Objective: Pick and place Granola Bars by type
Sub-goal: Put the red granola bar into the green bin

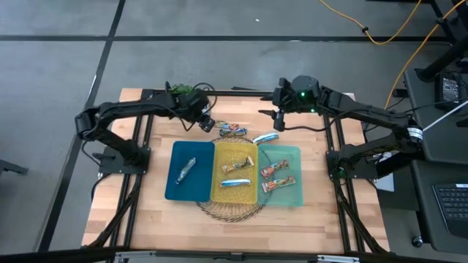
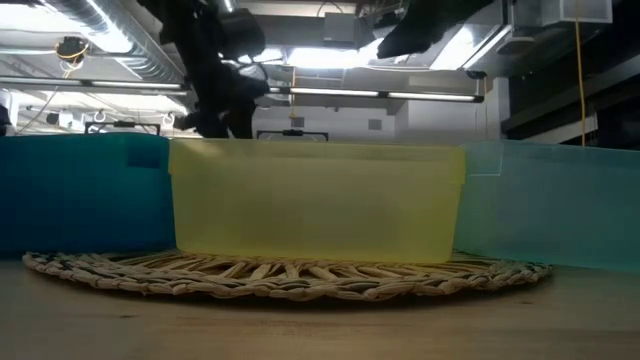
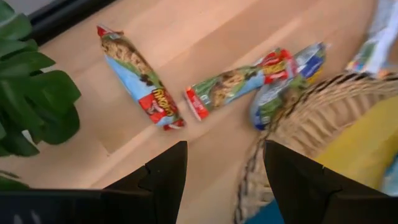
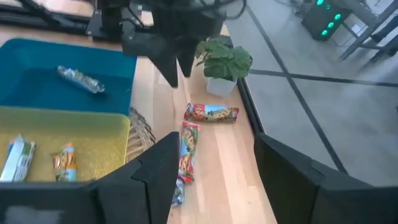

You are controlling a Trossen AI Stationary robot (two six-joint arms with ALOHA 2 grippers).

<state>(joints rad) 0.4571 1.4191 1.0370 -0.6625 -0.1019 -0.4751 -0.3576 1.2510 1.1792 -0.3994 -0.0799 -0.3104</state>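
Taking the woven mat [image 1: 232, 208] as landmark: on it sit three trays side by side. The blue tray [image 1: 191, 191] holds one silvery bar [image 1: 185, 169]; the yellow tray [image 1: 235, 194] holds two bars [image 1: 237, 182]; the pale green tray [image 1: 292, 155] holds two red-orange bars [image 1: 276, 178].

Just past the mat's far rim, loose Granola Bars [image 3: 231, 87] lie on bare wood, one [image 3: 138, 77] a little apart from the rest. The left gripper [image 3: 224, 163] hovers above them, fingers spread and empty, the bars just ahead of its tips. A leafy plant [image 4: 222, 59] stands near the far table edge beside it.

The right gripper [image 4: 211, 163] hangs over the far side past the green tray, jaws parted, grasping nothing. One blue-white bar [image 1: 265, 137] lies near it by the mat's far rim.
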